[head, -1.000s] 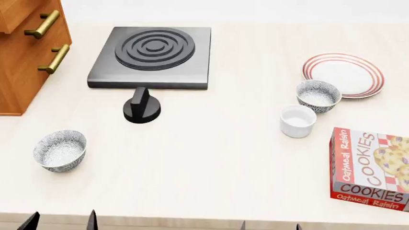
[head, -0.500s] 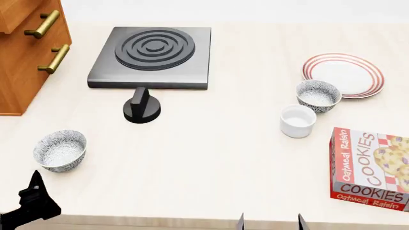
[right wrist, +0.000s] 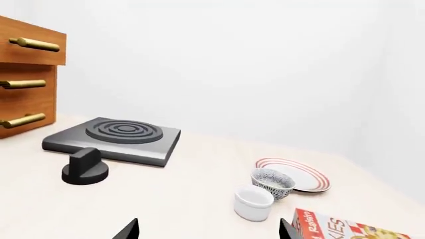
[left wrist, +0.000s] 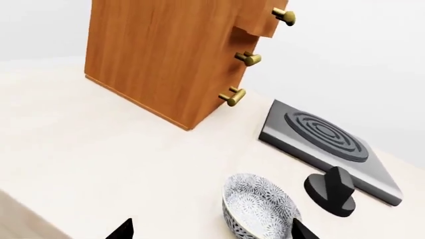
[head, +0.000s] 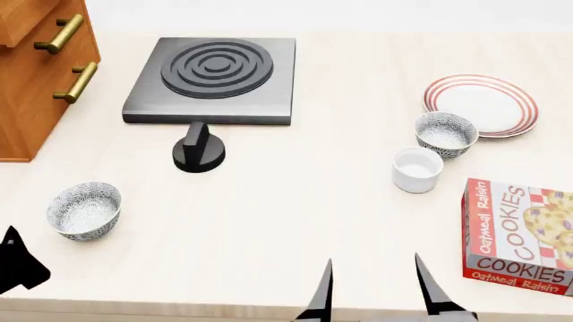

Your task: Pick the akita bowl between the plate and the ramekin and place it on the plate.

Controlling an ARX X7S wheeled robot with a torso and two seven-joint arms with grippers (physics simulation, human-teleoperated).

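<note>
Akita bowl (head: 446, 134) sits on the bench (head: 296, 221) between plate (head: 481, 104) and ramekin (head: 417, 169) — touching the plate's rim, just beside the ramekin. Right gripper (head: 376, 288) at the near bench edge, fingers (head: 321, 295) spread wide, empty. Left gripper (head: 18, 265) near the look-alike bowl (head: 84, 210) — fingers apart in the left wrist view, holding nothing.

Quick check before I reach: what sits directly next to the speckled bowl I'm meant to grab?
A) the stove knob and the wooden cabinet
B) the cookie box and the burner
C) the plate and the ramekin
C: the akita bowl sits between the plate and the ramekin, its rim overlapping the plate's edge in the head view.
</note>
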